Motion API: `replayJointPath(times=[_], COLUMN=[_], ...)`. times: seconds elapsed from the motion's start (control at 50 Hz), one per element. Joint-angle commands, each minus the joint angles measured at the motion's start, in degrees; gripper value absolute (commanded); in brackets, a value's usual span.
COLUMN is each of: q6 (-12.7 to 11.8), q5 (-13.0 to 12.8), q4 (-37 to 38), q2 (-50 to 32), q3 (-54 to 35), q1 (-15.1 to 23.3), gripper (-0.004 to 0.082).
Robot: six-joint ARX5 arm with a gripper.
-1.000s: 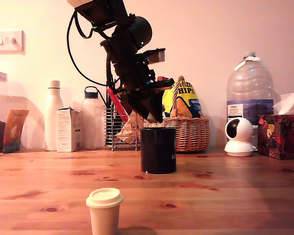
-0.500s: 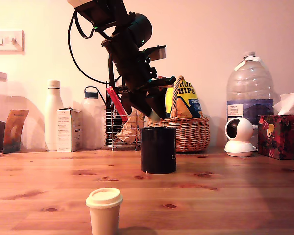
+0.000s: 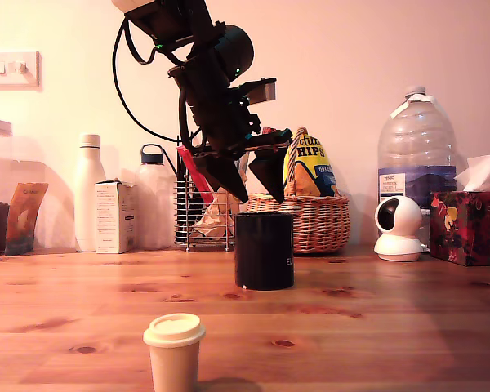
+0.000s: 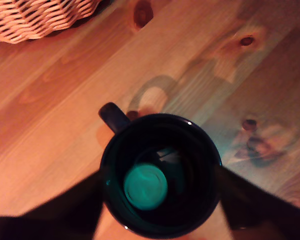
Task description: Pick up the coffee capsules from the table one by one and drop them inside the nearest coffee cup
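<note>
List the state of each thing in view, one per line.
Gripper: open, empty, above the cup.
Cup: upright on the table, one capsule inside.
Front capsule: upright on the table, untouched.
Basket: upright behind the cup, chip bag in it.

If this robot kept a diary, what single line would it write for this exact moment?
gripper: open, above black cup | one capsule inside cup | another capsule on table, near camera

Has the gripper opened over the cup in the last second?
Yes. The gripper hangs above the black cup as before, but its jaws, shut a second ago, now stand spread over the rim, and a capsule lies inside.
</note>
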Motion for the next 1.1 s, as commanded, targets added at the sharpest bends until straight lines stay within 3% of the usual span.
replayJointPath(times=[0.0,0.12,0.16,0.54,0.8,1.08], q6=[0.2,0.2,0.2,-0.2,-0.3,-1.4], q5=[0.3,0.3,0.5,5.3,7.2,7.8], q4=[-0.4,-2.2,-2.6,-5.6,-6.4,-1.8], q2=[-1.9,-4.5,-5.5,-13.8,-17.6,-24.2], q3=[1.1,1.1,1.1,1.1,0.3,-9.7], q1=[-0.3,-0.3,-0.3,1.4,1.5,1.3], gripper=[0.0359,-0.0039,-0.0009,-0.0019,-0.0019,-0.0019])
